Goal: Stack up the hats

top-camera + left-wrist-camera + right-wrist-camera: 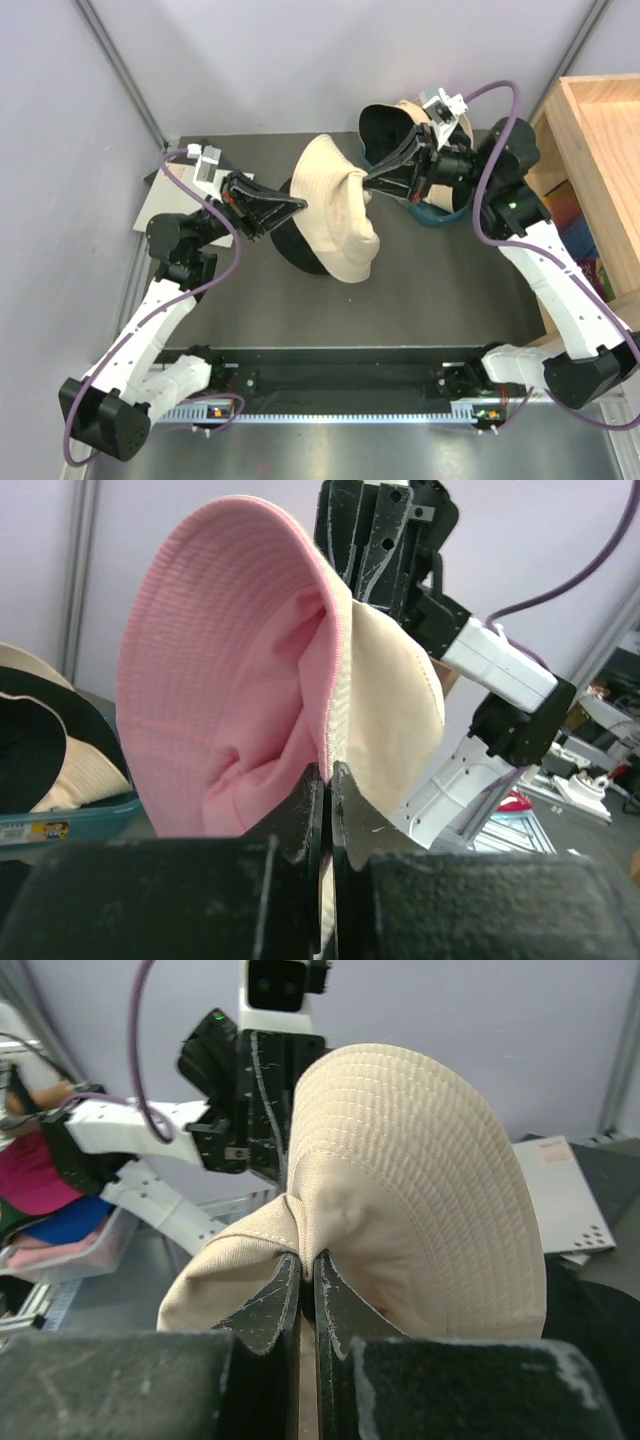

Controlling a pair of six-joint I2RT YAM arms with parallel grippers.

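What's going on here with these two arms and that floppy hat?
Both arms hold one cream hat between them, pink on its inside. The left gripper pinches the brim on one side, the right gripper on the other, both shut on the fabric. The hat is over a black hat lying on the table. A black-lined hat sits in a teal tub at the back.

Bright, even overhead light with faint shadows; glare along the metal edge of the table (330, 450); body of the left gripper (328, 778) blurred.
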